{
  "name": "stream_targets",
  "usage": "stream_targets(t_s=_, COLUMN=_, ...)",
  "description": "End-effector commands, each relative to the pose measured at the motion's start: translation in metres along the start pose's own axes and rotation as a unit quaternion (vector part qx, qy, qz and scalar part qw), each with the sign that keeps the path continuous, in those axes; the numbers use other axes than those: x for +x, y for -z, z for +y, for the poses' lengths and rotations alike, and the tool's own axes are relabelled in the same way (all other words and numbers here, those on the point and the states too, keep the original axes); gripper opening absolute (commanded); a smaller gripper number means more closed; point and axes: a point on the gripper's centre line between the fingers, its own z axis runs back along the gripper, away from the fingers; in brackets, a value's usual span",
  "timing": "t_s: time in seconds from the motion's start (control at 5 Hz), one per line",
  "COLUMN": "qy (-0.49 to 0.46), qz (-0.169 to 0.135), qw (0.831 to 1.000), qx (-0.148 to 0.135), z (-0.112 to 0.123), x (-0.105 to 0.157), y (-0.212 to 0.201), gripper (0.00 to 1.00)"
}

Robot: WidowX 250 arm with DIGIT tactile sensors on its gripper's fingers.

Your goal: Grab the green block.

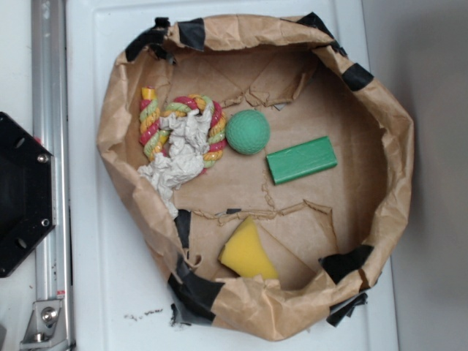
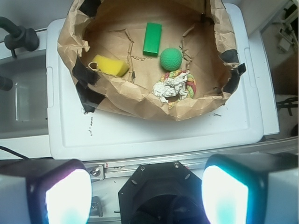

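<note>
1. Inside the crumpled brown paper bag, rolled down into a shallow nest and patched with black tape, the green block lies flat on the paper floor, toward 3 o'clock from the nest's middle in the exterior view
2. Its long side runs roughly from 8 to 2 o'clock, slightly tilted, and nothing touches it
3. Just beside it, at 10 o'clock from the block, sits the dimpled green ball, apart from it by a narrow strip of paper
4. At 9 o'clock from the ball lies a coiled rope toy of red, yellow and green strands, with a crumpled wad of pale paper resting on it
5. Toward 6 o'clock in the nest sits the yellow sponge wedge, well apart from the block
6. The bag rests on a white bench, with a metal rail and a black hexagonal base at 9 o'clock
7. From the wrist view the block stands near 12 o'clock in the nest, the ball just beside it at 4 o'clock and the sponge toward 8 o'clock
8. The gripper is high and well back from the bag; its jaws are spread wide, with glowing pads at the lower corners and nothing between them
</note>
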Motion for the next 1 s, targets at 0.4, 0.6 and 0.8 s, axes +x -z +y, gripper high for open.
stream_targets(t_s=0.4, qy=-0.024, qz=-0.037, qw=0.999, qx=0.008, z=0.019, x=0.095, y=0.062, gripper=1.0)
stream_targets(t_s=0.6, qy=-0.027, qz=-0.037, qw=0.999, qx=0.013, z=0.028, x=0.139, y=0.117, gripper=1.0)
stream_targets(t_s=0.8, qy=-0.038, qz=-0.015, qw=0.999, qx=0.015, z=0.044, x=0.148, y=0.169, gripper=1.0)
